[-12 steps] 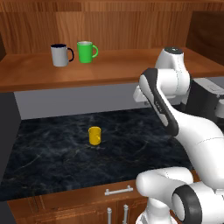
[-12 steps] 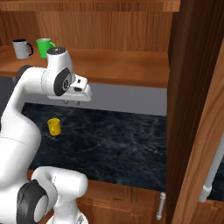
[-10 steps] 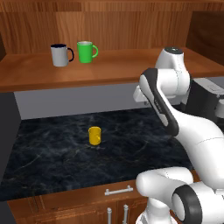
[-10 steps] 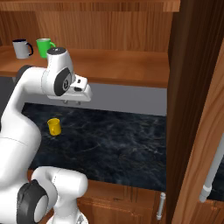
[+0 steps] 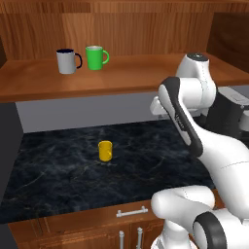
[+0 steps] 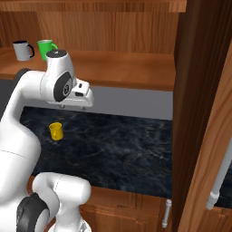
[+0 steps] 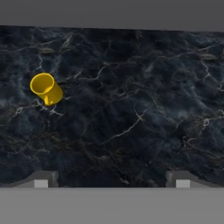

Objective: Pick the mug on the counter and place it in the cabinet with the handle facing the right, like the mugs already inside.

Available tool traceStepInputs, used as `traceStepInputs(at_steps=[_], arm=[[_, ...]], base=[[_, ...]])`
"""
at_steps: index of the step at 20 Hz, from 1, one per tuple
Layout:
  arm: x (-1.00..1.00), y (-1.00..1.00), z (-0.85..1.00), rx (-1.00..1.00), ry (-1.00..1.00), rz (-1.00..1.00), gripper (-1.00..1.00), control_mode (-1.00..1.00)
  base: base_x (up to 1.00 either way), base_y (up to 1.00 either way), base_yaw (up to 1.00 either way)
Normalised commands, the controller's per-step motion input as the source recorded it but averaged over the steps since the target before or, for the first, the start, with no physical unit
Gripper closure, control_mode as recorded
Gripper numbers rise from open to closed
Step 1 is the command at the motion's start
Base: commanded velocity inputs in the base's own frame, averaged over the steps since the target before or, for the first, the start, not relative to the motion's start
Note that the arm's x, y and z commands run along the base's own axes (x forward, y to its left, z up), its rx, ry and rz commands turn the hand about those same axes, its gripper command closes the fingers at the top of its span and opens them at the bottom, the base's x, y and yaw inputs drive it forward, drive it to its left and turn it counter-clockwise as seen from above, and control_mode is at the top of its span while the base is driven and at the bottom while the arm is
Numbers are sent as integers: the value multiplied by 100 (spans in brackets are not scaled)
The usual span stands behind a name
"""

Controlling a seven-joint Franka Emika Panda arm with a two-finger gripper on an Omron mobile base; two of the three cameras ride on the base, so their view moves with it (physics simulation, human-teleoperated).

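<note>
The small yellow mug (image 5: 105,151) (image 6: 55,131) stands upright on the black marble counter (image 5: 58,175) (image 6: 131,145). From the hand camera the mug (image 7: 46,89) lies at the upper left, and its handle points toward the bottom of the picture. My gripper (image 7: 112,183) hangs high over the counter, to the mug's right, open, with nothing between its fingertips. The white hand (image 6: 81,95) points down in front of the cabinet shelf (image 5: 141,78) (image 6: 131,68). On the shelf's left end stand a green mug (image 5: 96,57) (image 6: 45,47) and a grey mug (image 5: 67,61) (image 6: 21,50), handles to the right.
A dark appliance (image 5: 229,116) sits on the counter at the right, behind my arm. A tall wooden panel (image 6: 199,104) with a silver bar handle (image 6: 219,176) rises at the right. Wooden drawers with silver handles (image 5: 131,212) run below the counter edge.
</note>
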Motion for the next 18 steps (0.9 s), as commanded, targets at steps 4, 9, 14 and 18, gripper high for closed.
traceStepInputs(at_steps=[4, 9, 14, 18], arm=[[-37, 2, -13, 3, -8, 0, -100, -100], [-25, 8, -26, 6, -7, 0, -100, -100], [-11, 24, -34, 0, -3, 0, -100, -100], [-1, 29, -40, 0, -3, 0, -100, -100]], base=[[0, 0, 0], [0, 0, 0], [0, 0, 0], [0, 0, 0]])
